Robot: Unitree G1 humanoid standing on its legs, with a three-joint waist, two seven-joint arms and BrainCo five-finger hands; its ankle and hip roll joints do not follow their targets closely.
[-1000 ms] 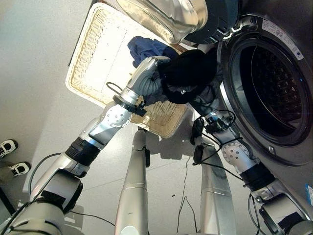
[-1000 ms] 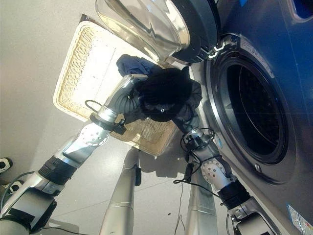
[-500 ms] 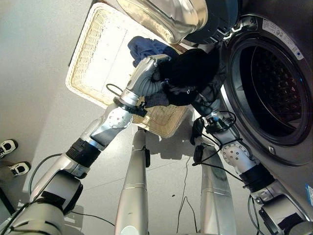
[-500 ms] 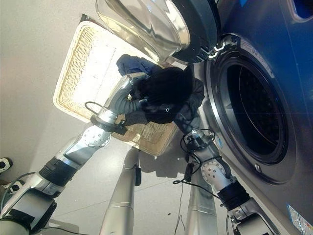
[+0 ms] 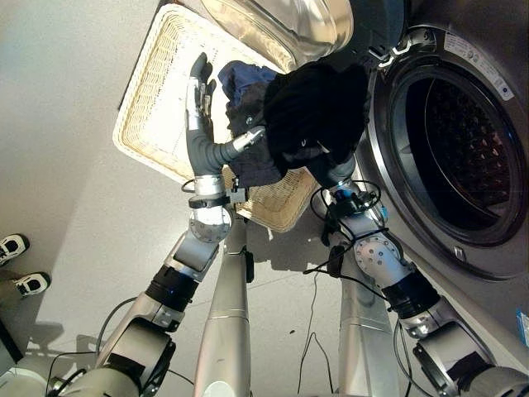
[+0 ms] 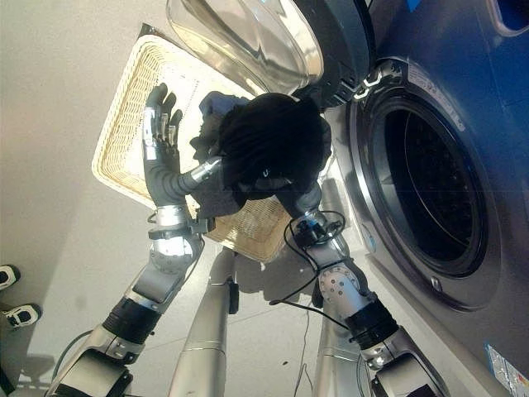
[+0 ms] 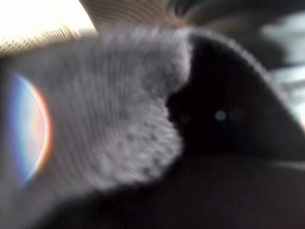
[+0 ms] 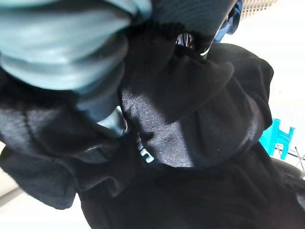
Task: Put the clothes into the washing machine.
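The washing machine (image 5: 450, 141) stands at my right with its round drum open, and its glass door (image 5: 281, 25) is swung out above the wicker basket (image 5: 157, 91) on the floor. Between the basket and the drum hangs a black garment (image 5: 318, 112), bunched into a big lump just beside the rim of the opening but not inside it. A blue cloth (image 5: 244, 78) lies in the basket behind it.

My left robot hand (image 5: 198, 87) is raised over the basket with straight, spread fingers and grips nothing; my left forearm slants up from the lower left, with the edge of the black garment at my left thumb. My right arm reaches up from below into the garment. My right robot hand (image 8: 71, 52) is under the cloth, and its fingers grip it.

The right wrist view shows black folds and a small white print close to the hand's cover. The left wrist view shows grey knitted fabric and black cloth very close.
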